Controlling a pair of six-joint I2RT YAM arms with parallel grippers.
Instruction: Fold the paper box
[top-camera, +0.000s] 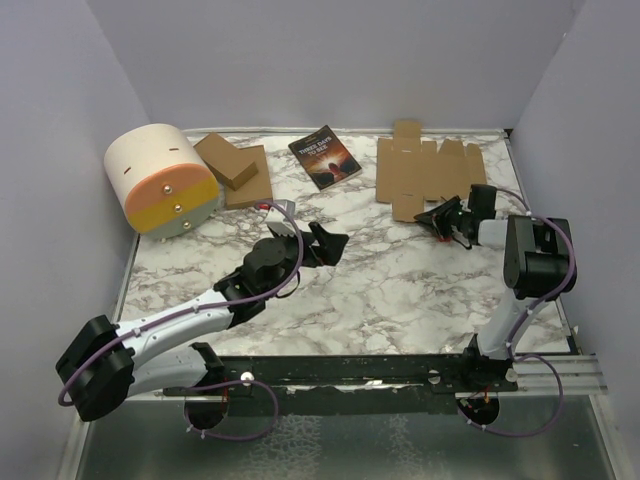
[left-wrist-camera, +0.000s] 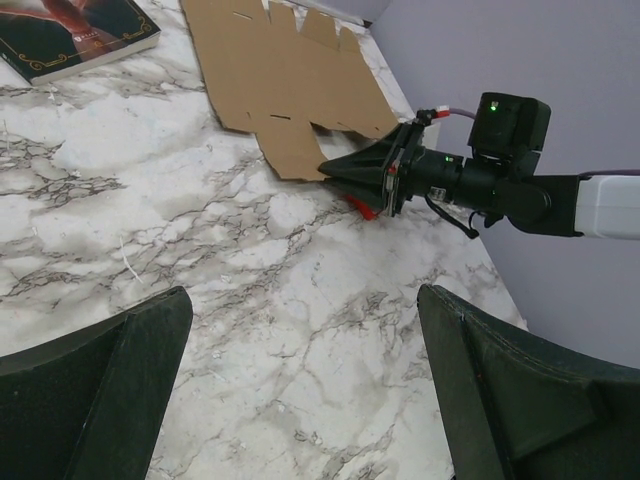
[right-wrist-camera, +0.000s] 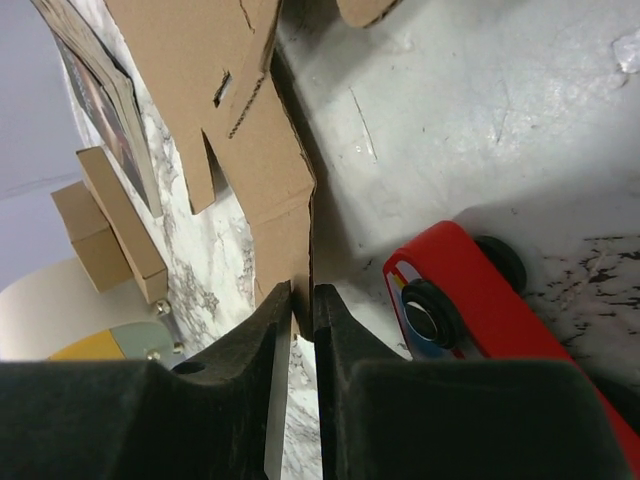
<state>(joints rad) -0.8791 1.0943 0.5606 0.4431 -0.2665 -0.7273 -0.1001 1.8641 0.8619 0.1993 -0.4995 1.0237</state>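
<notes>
The paper box (top-camera: 430, 172) is a flat brown die-cut sheet lying at the back right of the table. It also shows in the left wrist view (left-wrist-camera: 280, 70) and in the right wrist view (right-wrist-camera: 190, 50). My right gripper (top-camera: 428, 215) is at the sheet's near flap. In the right wrist view it (right-wrist-camera: 302, 300) is shut on the edge of that flap. The left wrist view shows its tip (left-wrist-camera: 335, 170) at the flap. My left gripper (top-camera: 330, 245) is open and empty over the middle of the table, with bare marble between its fingers (left-wrist-camera: 305, 390).
A red toy car (right-wrist-camera: 470, 290) lies right beside the right gripper. A dark-covered book (top-camera: 324, 157) lies at the back centre. Closed cardboard boxes (top-camera: 235, 170) and a cream and orange drum (top-camera: 160, 180) are at the back left. Walls close in on three sides.
</notes>
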